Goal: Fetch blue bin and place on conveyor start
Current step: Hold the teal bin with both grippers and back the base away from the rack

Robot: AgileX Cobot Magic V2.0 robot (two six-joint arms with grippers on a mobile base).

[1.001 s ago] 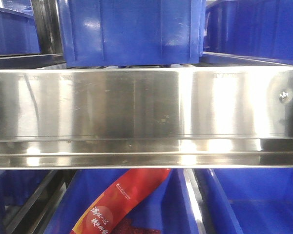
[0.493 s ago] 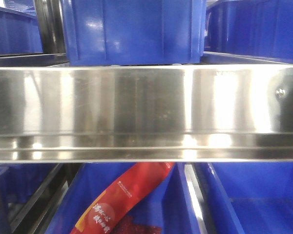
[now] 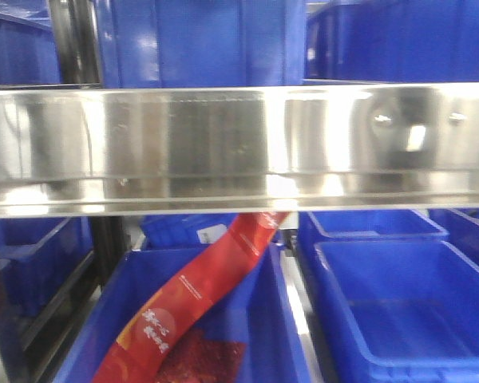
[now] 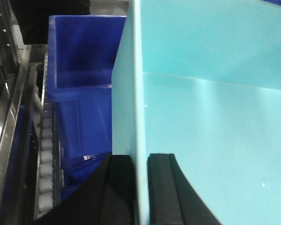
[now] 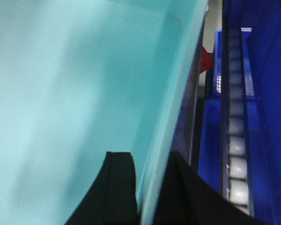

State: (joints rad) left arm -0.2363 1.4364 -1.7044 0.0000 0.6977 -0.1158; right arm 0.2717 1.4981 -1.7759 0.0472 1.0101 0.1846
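Observation:
The blue bin, a pale turquoise tub, fills both wrist views. My left gripper (image 4: 141, 161) is shut on the blue bin's (image 4: 210, 108) left wall, one black finger inside and one outside. My right gripper (image 5: 147, 161) is shut on the blue bin's (image 5: 70, 84) right wall the same way. The bin does not show in the front view. The conveyor start with its red frame is out of view.
A shiny steel rack rail (image 3: 239, 144) crosses the front view. Dark blue crates (image 3: 215, 44) stand above it; below are more dark blue crates (image 3: 391, 303), one holding a red packet (image 3: 199, 295). Roller tracks (image 4: 47, 154) (image 5: 236, 136) and dark blue crates (image 4: 84, 93) flank the bin.
The steel rail has moved up in the front view and more of the lower crates and red packet shows. The view has shifted down or back from the rack.

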